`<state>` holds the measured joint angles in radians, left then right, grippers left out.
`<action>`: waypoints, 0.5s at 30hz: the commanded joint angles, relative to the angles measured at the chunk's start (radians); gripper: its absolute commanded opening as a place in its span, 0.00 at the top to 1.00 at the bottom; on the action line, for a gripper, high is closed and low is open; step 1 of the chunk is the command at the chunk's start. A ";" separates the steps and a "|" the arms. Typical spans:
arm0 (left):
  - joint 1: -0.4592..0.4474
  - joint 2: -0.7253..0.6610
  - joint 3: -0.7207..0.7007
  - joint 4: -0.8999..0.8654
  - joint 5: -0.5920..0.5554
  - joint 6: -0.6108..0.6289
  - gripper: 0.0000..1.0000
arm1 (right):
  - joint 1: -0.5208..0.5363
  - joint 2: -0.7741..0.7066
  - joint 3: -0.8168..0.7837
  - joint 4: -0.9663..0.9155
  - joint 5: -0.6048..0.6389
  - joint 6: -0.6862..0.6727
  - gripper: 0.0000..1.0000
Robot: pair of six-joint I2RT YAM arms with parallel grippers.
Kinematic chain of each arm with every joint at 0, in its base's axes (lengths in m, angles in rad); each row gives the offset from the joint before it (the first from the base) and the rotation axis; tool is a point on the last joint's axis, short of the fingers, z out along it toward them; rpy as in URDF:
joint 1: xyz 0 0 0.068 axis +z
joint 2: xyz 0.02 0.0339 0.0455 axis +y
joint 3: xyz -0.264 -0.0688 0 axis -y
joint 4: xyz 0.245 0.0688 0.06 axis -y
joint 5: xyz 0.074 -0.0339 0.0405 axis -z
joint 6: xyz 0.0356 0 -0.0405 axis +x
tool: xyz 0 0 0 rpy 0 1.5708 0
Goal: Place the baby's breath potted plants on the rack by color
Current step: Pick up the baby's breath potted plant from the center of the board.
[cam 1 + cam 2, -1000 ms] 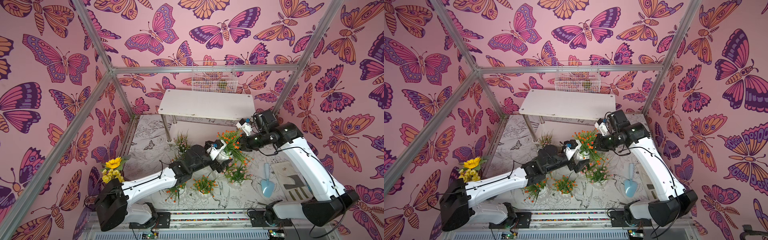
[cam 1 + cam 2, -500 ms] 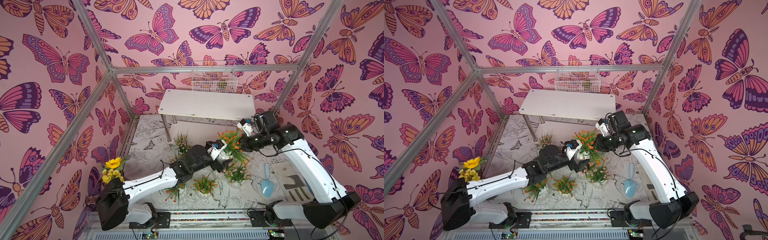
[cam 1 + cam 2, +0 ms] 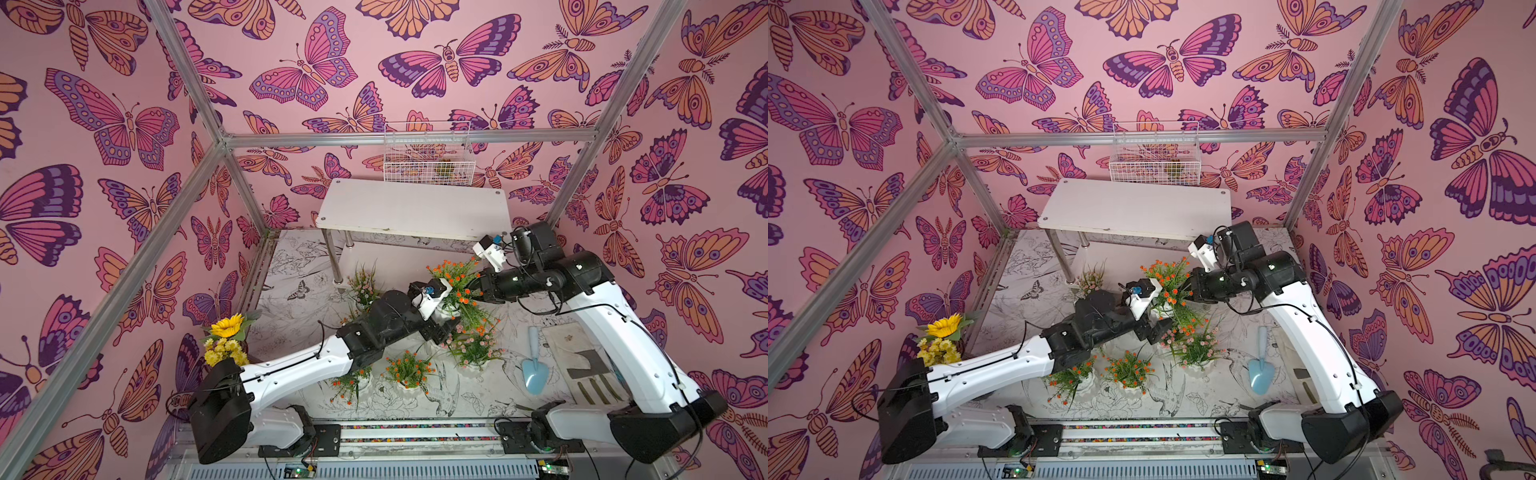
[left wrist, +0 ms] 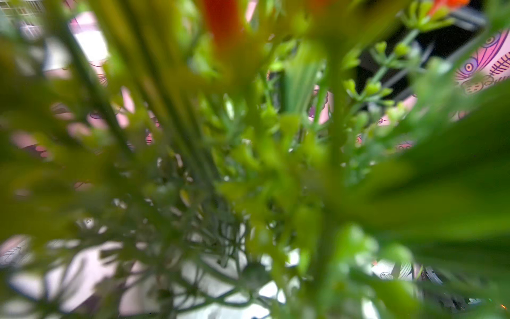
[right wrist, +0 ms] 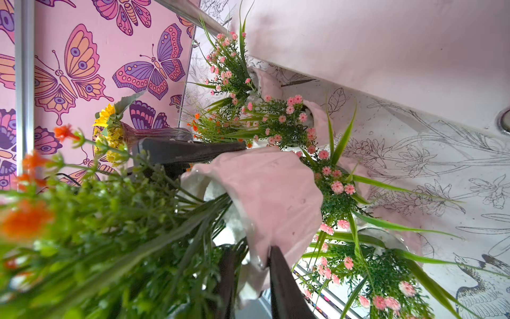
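One orange pot (image 5: 265,198), frame centre, is rim-pinched by right gripper (image 5: 249,258); left gripper (image 3: 446,322) spread wide round it, hold unclear. Release to be delayed till lt grip's sure.

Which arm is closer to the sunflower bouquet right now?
Left. The left arm rises right beside the sunflower bouquet; the right arm rises across the table, beyond the blue trowel.
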<state>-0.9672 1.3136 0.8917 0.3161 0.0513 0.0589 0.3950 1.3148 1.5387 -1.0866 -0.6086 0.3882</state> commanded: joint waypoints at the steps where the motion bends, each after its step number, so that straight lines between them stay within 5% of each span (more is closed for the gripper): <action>1: 0.005 -0.064 0.001 0.033 -0.059 -0.008 0.52 | -0.007 -0.030 0.011 -0.013 -0.048 -0.004 0.75; 15: 0.037 -0.151 0.133 -0.216 -0.138 -0.010 0.55 | -0.218 -0.146 -0.070 0.007 0.005 0.005 0.73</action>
<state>-0.9409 1.2114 0.9592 0.1070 -0.0540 0.0586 0.1917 1.1763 1.4929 -1.0801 -0.6189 0.3958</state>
